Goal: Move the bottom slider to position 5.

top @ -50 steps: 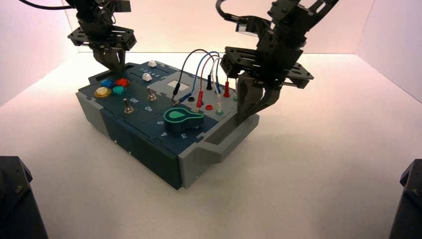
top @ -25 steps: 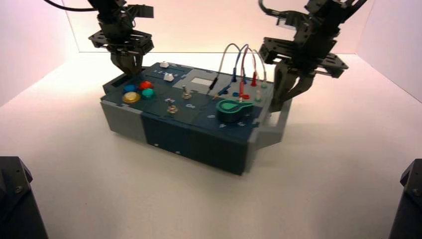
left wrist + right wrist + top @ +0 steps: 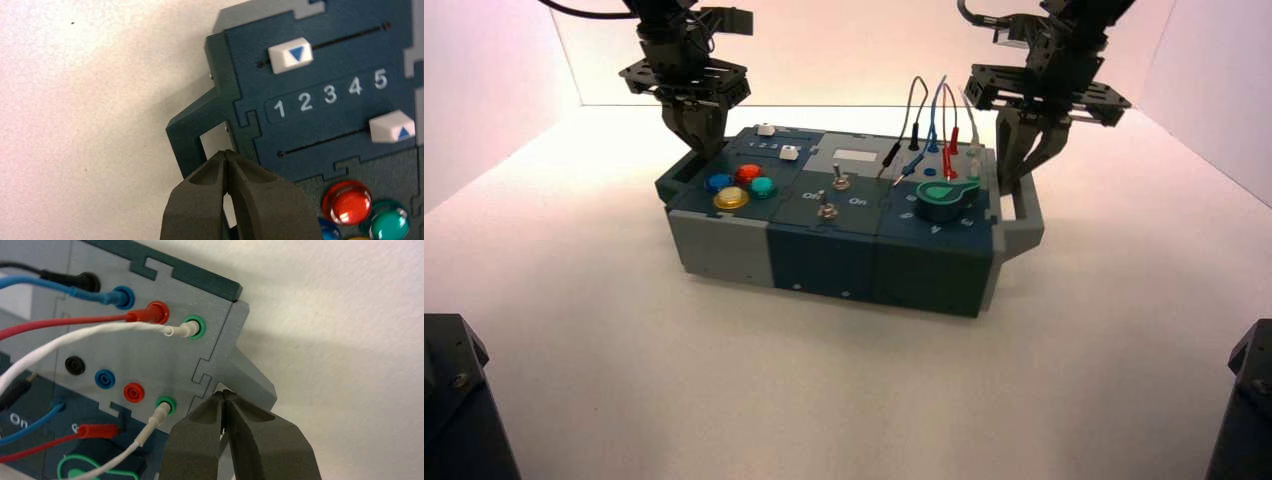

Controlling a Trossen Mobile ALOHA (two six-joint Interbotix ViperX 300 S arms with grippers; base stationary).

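Note:
The blue-and-grey box (image 3: 824, 255) stands square to me. In the left wrist view the bottom slider's white knob (image 3: 392, 127), on the track nearer the coloured buttons, stands about level with the printed 5 (image 3: 380, 79). The top slider's knob (image 3: 291, 54) sits about level with the 2. My left gripper (image 3: 696, 140) (image 3: 226, 152) is shut, its tips in the opening of the box's dark left handle (image 3: 192, 135). At the grey right handle (image 3: 257, 382) (image 3: 1024, 215), my right gripper (image 3: 1014, 178) (image 3: 226, 392) is also shut.
Red, blue, green and yellow buttons (image 3: 739, 185) fill the box's left part. Two toggle switches (image 3: 832, 195) sit mid-box and a green knob (image 3: 944, 198) on the right. Looping wires (image 3: 929, 120) plug into sockets (image 3: 125, 390) by the right gripper.
The box has swung round and shifted right, so its front now faces me. Both grippers moved right with it, staying at its two end handles.

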